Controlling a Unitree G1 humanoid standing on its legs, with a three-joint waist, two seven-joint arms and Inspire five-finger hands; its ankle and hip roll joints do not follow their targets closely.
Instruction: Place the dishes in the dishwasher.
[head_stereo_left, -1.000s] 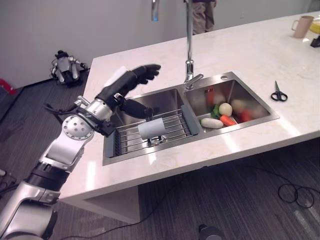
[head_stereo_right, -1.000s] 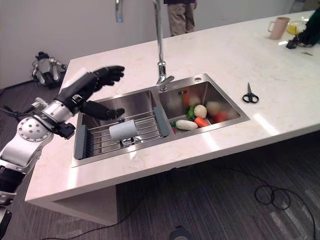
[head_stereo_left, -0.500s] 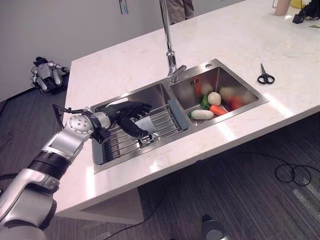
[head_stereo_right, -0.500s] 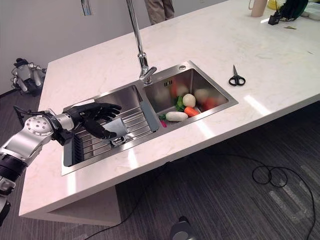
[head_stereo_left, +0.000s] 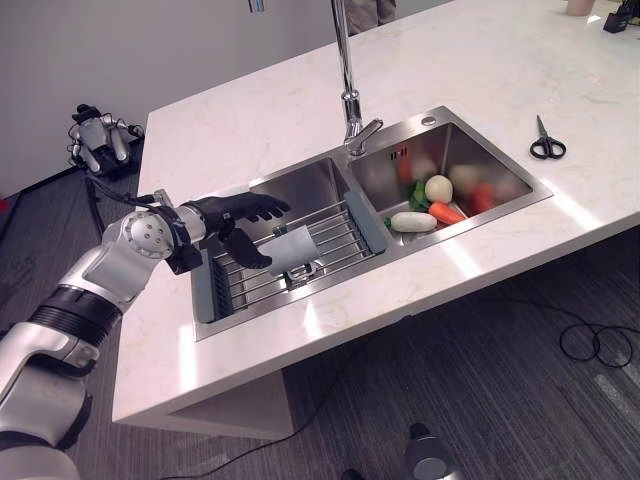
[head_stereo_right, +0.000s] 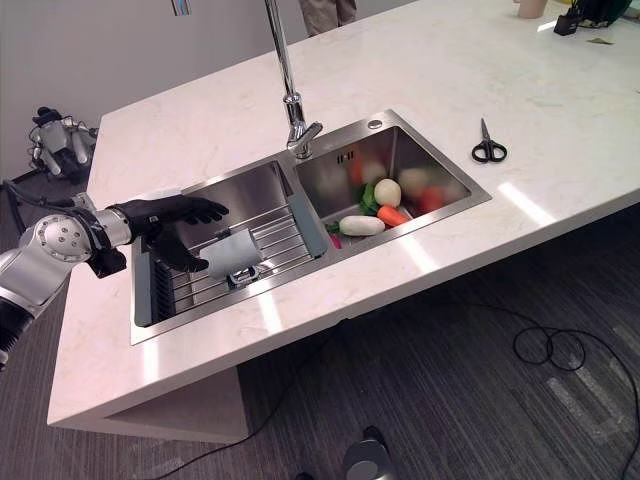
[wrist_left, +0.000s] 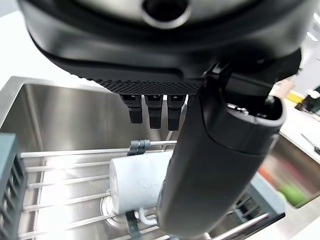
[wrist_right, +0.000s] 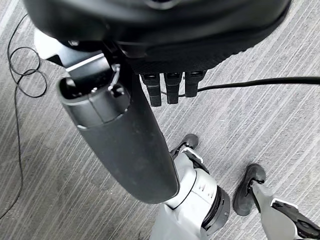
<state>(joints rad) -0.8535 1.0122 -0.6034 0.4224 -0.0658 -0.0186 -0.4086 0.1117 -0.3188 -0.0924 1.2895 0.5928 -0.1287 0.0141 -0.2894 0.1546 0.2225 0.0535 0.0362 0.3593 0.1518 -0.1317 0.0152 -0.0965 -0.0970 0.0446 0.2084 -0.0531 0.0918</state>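
The left hand (head_stereo_left: 235, 213), fingers spread and holding nothing, hovers beside the white mug (head_stereo_left: 295, 250) (lying sideways) on the sink rack (head_stereo_left: 335, 235).

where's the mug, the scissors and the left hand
mug (head_stereo_left: 296, 247), left eye view, on its white side as it lies on the rack
scissors (head_stereo_left: 547, 147), left eye view, on the black handles
left hand (head_stereo_left: 232, 211), left eye view, on the dark palm above the rack
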